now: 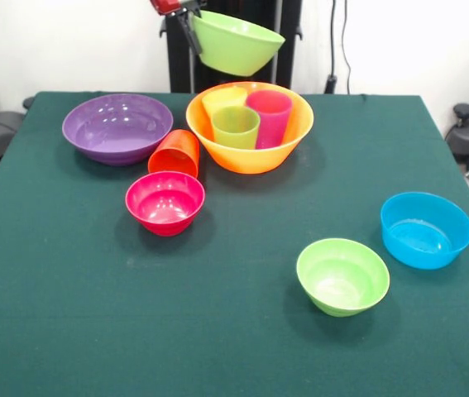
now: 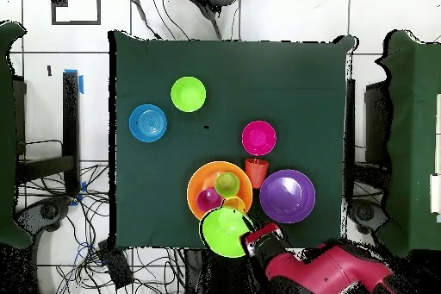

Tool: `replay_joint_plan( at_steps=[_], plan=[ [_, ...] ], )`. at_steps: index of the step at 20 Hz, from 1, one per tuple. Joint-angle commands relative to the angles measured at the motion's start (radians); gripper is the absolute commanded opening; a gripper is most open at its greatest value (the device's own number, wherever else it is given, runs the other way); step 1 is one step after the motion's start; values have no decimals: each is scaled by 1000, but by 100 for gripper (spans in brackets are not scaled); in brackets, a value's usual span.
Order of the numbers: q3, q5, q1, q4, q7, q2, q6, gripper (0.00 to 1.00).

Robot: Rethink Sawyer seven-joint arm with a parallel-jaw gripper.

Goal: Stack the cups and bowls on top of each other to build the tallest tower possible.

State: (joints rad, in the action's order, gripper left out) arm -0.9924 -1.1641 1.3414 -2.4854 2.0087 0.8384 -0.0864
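My gripper (image 1: 188,20) is shut on the rim of the large light-green bowl (image 1: 238,41), which hangs tilted in the air behind the large orange bowl (image 1: 251,155). Three cups stand upright inside the orange bowl: yellow (image 1: 222,100), light green (image 1: 236,126) and magenta (image 1: 270,116). The orange-red cup (image 1: 174,153) lies tipped on the cloth between the orange bowl and the purple bowl (image 1: 117,126). In the overhead view the held green bowl (image 2: 226,231) overlaps the orange bowl's rim (image 2: 195,192), with the gripper (image 2: 251,237) beside it.
The small pink-red bowl (image 1: 165,203) sits just in front of the tipped cup. A small light-green bowl (image 1: 342,275) and a blue bowl (image 1: 426,229) stand apart at the front right. All rest on a dark green tablecloth (image 1: 69,314).
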Motion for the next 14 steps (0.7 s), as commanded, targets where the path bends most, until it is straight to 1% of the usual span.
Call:
replay_joint_plan(
  at_steps=[1,7,10,14],
  plan=[
    [-31,-95,-51,105,-19,-42,36,0],
    [-38,-87,-50,123,-22,-54,21,0],
    [-31,-91,-57,131,-18,-57,30,0],
    [-47,-84,-47,135,-21,-70,24,0]
  ],
)
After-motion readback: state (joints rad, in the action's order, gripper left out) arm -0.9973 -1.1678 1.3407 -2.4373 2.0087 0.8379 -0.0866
